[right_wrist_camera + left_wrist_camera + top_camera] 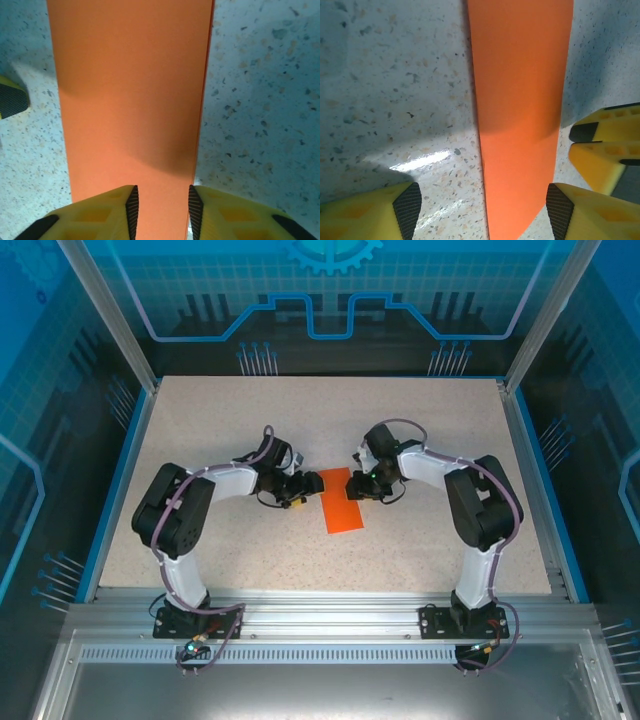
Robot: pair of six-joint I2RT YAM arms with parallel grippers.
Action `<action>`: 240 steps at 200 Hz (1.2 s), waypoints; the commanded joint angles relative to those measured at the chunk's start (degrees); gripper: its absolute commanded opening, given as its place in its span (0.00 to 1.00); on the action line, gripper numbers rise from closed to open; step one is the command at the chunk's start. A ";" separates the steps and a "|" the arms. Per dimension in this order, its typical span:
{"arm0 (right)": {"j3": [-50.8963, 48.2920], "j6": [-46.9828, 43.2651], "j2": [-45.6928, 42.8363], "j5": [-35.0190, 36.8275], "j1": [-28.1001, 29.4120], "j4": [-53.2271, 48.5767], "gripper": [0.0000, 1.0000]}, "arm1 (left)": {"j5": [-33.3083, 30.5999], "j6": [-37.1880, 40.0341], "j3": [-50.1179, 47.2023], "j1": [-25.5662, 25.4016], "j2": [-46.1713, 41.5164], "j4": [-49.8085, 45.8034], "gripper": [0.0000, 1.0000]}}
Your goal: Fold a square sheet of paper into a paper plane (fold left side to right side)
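The square sheet of paper (345,510) lies flat on the table as a long narrow orange-red rectangle, its doubled edge showing along the right side in the right wrist view. My left gripper (312,483) sits at the strip's far left corner, low over the table. Its jaws are open wide (483,212), and the paper (520,100) runs between the fingers (407,210) without touching them. My right gripper (352,487) is at the far right corner. It hangs just above the paper (130,90), open (163,212) with a narrow gap and nothing pinched.
The speckled table (250,420) stretches out on all sides of the strip. Blue rims and metal posts border it. The two grippers are close together over the paper's far end; the right one's yellow fingers (600,145) show in the left wrist view.
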 commanded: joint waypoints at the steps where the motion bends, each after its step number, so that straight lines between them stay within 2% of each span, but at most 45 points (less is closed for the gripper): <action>1: 0.94 -0.51 2.02 -1.26 -0.27 -0.63 0.31 | 0.47 -0.59 2.71 -0.39 1.93 0.79 0.72; 33: 1.16 -0.94 3.53 -0.50 -0.22 -1.44 0.29 | 0.21 0.04 4.10 -0.71 2.72 -0.57 0.72; 95: 1.48 -1.81 5.07 5.75 -0.61 -6.32 0.22 | 0.22 -0.07 6.05 -1.31 4.27 -1.52 0.72; 158: 0.68 -3.32 3.27 11.45 -0.01 -8.69 0.23 | -0.19 -0.40 7.57 -1.95 5.21 -1.98 0.72; 201: -0.56 -2.63 -3.14 5.60 -0.01 -4.52 0.23 | -2.37 0.81 6.95 -1.93 1.92 -4.03 0.72; 240: 0.07 -1.43 -4.47 -0.33 0.33 -2.41 0.23 | -3.39 1.08 5.49 -1.92 -0.54 -4.40 0.72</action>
